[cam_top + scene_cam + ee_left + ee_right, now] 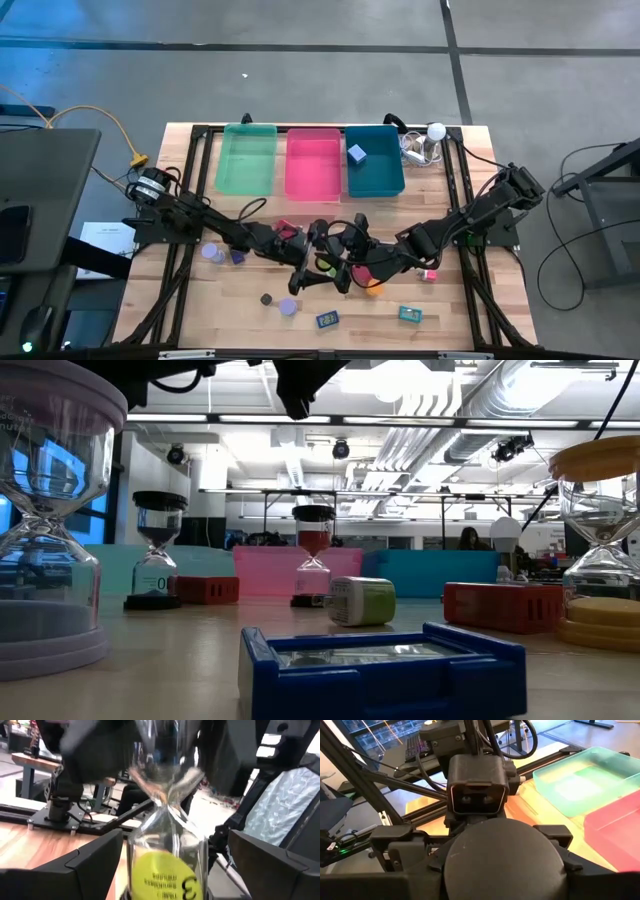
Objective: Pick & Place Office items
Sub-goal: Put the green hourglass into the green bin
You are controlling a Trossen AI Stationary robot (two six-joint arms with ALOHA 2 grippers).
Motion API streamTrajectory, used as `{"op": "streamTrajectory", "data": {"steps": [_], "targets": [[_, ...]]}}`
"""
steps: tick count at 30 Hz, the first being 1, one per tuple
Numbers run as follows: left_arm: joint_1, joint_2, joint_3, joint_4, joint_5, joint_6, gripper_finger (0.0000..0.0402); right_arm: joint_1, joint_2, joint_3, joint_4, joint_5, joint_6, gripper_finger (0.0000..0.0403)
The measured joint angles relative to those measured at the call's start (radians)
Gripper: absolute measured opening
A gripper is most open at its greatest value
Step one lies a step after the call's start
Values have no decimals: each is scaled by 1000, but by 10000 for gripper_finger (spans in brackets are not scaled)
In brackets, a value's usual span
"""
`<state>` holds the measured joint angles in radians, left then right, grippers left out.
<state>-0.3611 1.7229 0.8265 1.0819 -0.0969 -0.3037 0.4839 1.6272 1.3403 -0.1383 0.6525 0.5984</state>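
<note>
Both arms met over the middle of the wooden table (200, 320), their grippers crowded close together above a cluster of small pieces. The left gripper (167, 865) had its two dark fingers (85, 870) spread to either side of a clear hourglass (167, 820) with a yellow-green label reading 3; whether the pads actually pressed the glass could not be told. The right gripper (352, 262) sat just beside it, and its wrist view was almost filled by a round black disc (502, 857) held right in front of the camera between the fingers, gripped by them.

Around them lay the scattered office items: a lavender disc (287, 307) and a small black disc (266, 298) nearer the front edge, another lavender disc (210, 252) and a purple block (238, 257) beneath the left arm, an orange piece (373, 290) and a pink block (430, 274) by the right arm, a blue block (328, 320) and a teal block (410, 314) at the front.

Along the far edge stood the green bin (247, 160), pink bin (313, 165) and teal bin (375, 165) side by side (the teal one held a blue cube (357, 154)). A white ball-topped gadget (432, 135) sat just beside the teal bin.
</note>
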Motion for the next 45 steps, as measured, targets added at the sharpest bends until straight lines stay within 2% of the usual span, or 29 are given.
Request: {"op": "streamTrajectory", "data": {"steps": [10, 14, 23, 26, 30, 36, 41, 45], "targets": [[0, 0, 0, -9, 2, 0, 307, 0, 0, 0, -1, -1, 4, 179], [0, 0, 0, -10, 1, 1, 289, 0, 0, 0, -2, -4, 6, 189], [-1, 0, -1, -9, -4, 1, 222, 0, 0, 0, -1, -11, 7, 179], [-3, 0, -1, -10, -4, 1, 198, 0, 0, 0, -1, -11, 11, 198], [-3, 0, -1, -13, -2, 0, 196, 0, 0, 0, -1, -9, 10, 222], [-18, 0, -1, -13, -2, -11, 196, 4, -4, 0, 17, -11, -32, 228], [-24, -20, -1, -39, 33, -27, 197, 41, -39, 0, 22, 78, -88, 230], [-25, -65, -1, -161, 72, -59, 198, 96, -68, 0, 31, 186, -130, 230]]}}
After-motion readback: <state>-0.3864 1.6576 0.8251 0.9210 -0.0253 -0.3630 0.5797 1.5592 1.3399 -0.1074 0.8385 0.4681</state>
